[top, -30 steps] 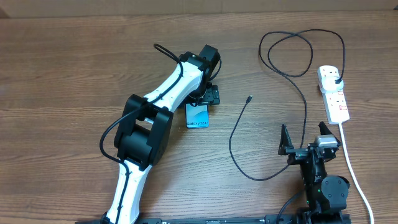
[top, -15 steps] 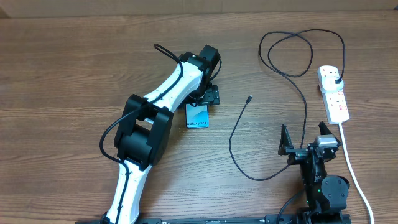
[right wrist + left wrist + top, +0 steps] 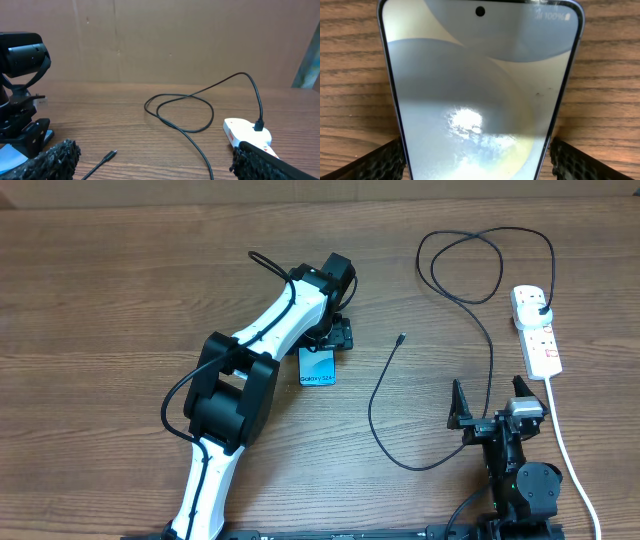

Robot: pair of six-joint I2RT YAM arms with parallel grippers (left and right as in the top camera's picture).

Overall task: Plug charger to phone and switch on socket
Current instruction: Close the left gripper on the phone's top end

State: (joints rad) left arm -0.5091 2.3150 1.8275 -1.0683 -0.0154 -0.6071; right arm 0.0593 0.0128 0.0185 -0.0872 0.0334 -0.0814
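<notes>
Hovering over a slim smartphone with a glossy blue-grey screen and black bezel [image 3: 480, 90], the left end effector [image 3: 476, 155] straddles the handset near the middle of the brown wood-grain counter [image 3: 120, 280]. Its textured black fingers [image 3: 370, 162] stand wide apart, right at the phone's two long edges; whether they press on it cannot be told.

The right end effector [image 3: 497, 402] waits near the counter's front edge toward the right corner, spread wide and holding nothing. A long thin black charger cable [image 3: 378, 395] snakes across the counter's right half, its tiny connector tip [image 3: 401, 338] lying free between the phone and the right edge. The cable's black plug [image 3: 541, 308] sits in a white oblong power strip with red switches [image 3: 536, 332] beside the right edge, from which a thick white cord [image 3: 570, 450] runs toward the front.

The phone is likely rigid, light and slick on its glass, so a hold across the long edges looks safest. The cable appears limp and will probably flop, so it is best pinched just behind the connector tip.
</notes>
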